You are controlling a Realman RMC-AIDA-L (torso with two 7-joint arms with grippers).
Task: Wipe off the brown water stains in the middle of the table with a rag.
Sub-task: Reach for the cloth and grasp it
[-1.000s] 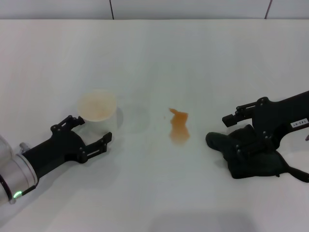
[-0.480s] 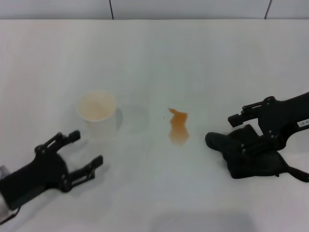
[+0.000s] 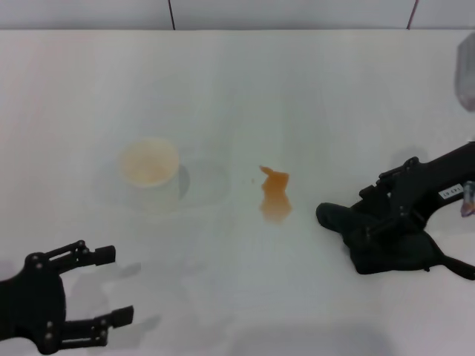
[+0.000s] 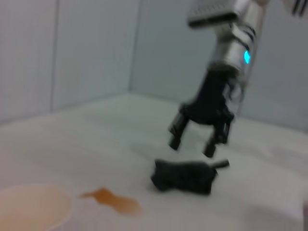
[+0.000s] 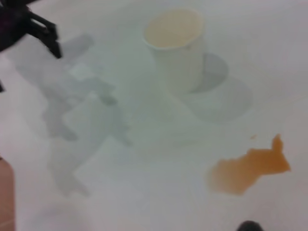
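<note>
right end effector (image 3: 369,215) spread apart above the rag (image 3: 386,241), left end effector (image 3: 110,285) apart, raised above the table (image 3: 237,89)

No text can be read. The only sign of lettering is a small white label (image 3: 450,193) on the right arm, just behind the right gripper (image 3: 364,215); its dark marks are too small to make out. The cup (image 3: 149,167), rag (image 3: 386,248) and table (image 3: 237,96) carry no print.
</note>
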